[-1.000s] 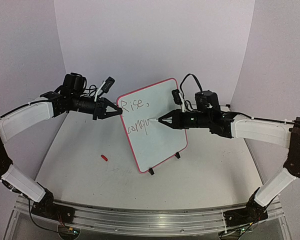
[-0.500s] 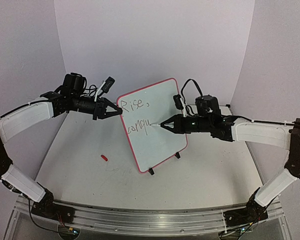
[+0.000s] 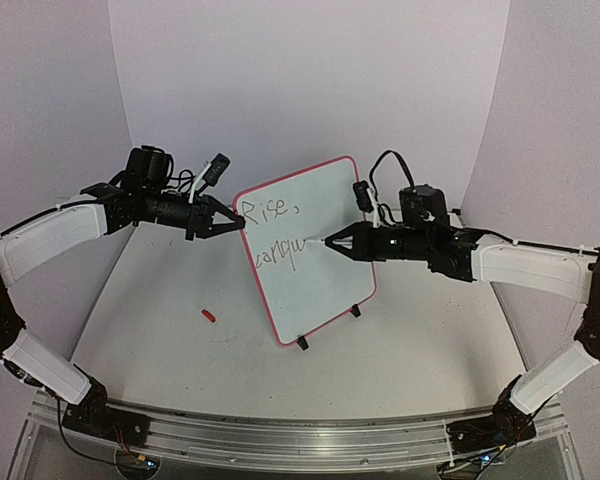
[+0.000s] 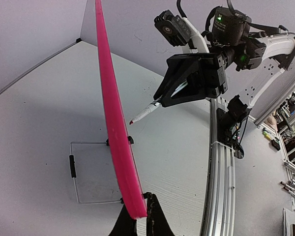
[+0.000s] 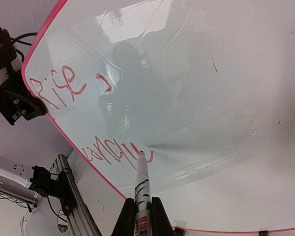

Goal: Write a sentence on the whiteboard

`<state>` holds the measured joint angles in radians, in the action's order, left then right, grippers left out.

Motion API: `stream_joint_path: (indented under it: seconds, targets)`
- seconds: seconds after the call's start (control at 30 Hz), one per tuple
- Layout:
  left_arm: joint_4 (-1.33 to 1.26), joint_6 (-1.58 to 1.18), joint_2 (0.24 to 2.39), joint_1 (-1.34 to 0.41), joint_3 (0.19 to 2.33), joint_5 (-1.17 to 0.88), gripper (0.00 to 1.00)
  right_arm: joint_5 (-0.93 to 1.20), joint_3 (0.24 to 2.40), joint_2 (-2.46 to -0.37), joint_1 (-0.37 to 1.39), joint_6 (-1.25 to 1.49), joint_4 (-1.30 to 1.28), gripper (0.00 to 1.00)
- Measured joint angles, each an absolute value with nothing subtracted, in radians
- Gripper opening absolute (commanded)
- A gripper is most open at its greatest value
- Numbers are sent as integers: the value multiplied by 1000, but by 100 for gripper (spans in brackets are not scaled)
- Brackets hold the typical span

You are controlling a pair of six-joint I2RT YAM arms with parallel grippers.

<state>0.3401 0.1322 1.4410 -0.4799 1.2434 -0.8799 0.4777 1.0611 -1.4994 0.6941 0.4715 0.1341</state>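
Note:
The whiteboard (image 3: 325, 285) stands tilted on small black feet at mid table. My left gripper (image 3: 238, 224) is shut on its upper left edge. In the left wrist view the red rim (image 4: 113, 123) runs edge-on between the fingers (image 4: 160, 221). My right gripper (image 3: 332, 242) is shut on a marker (image 5: 141, 182). The marker tip is just off the board at the end of the second line. The sentence (image 3: 278, 252) reads "Rise," above "conqu". In the right wrist view the lettering (image 5: 110, 151) looks red.
A small red marker cap (image 3: 209, 315) lies on the table left of the board. A wire stand (image 4: 73, 172) sits behind the board. An aluminium rail (image 3: 280, 440) runs along the near edge. Walls close in behind and at both sides.
My right gripper has drawn a little to the right along the second line with the marker, adding to the last letter. The left gripper and the board have not moved.

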Motion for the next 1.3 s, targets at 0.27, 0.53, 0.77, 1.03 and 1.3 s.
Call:
stream_joint_path:
  seconds: [0.27,0.53,0.77,1.03,1.3]
  targets:
    - [340,132,1441,-480,1243,-880,0,480,1066,-1507,694,472,134,0]
    - [340,132,1441,-480,1243,-879,0,460,1077,-1526,694,473,134,0]
    - [340,130,1441,-480,1243,-874,0,425,1077,-1526,694,483,134,0]
    - [340,130,1441,-480,1244,-872,0,384,1077,-1510,694,487,134,0]
    - [340,131,1441,-480,1244,-876,0,411,1092,-1511,694,487,136,0]
